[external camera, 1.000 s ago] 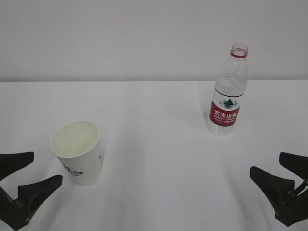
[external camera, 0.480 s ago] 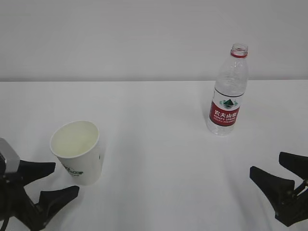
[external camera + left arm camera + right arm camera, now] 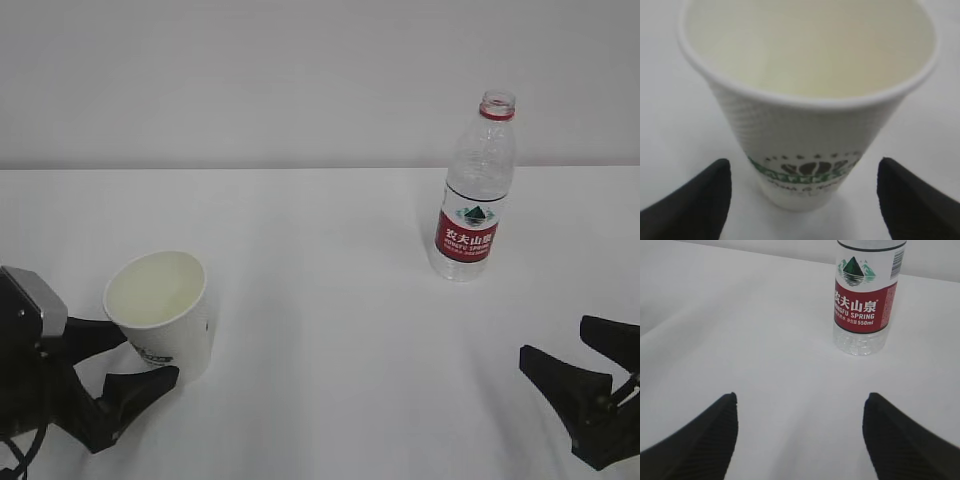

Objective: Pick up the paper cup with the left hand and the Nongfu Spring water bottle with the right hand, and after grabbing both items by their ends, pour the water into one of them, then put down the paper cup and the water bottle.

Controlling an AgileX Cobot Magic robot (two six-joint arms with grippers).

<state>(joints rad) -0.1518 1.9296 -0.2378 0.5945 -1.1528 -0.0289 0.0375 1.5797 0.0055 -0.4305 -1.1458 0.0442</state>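
The white paper cup [image 3: 160, 315] stands upright at the front left, its cream inside showing; in the left wrist view the paper cup [image 3: 810, 100] fills the frame, green logo toward me. My left gripper [image 3: 150, 355] [image 3: 805, 161] is open, one finger on each side of the cup's base with a gap on both sides. At the back right the Nongfu Spring water bottle [image 3: 475, 200] [image 3: 865, 300] stands uncapped, with a red label. Well short of it, my right gripper [image 3: 555, 338] [image 3: 801, 396] is open and holds nothing. I cannot make out the water.
The white table [image 3: 330, 300] meets a plain white wall [image 3: 300, 80] just behind the bottle. Nothing else stands on the tabletop between the cup and the bottle.
My left gripper has moved in from the front left corner toward the cup, and its open fingers now flank the cup's base. The right gripper, cup and bottle have not moved.
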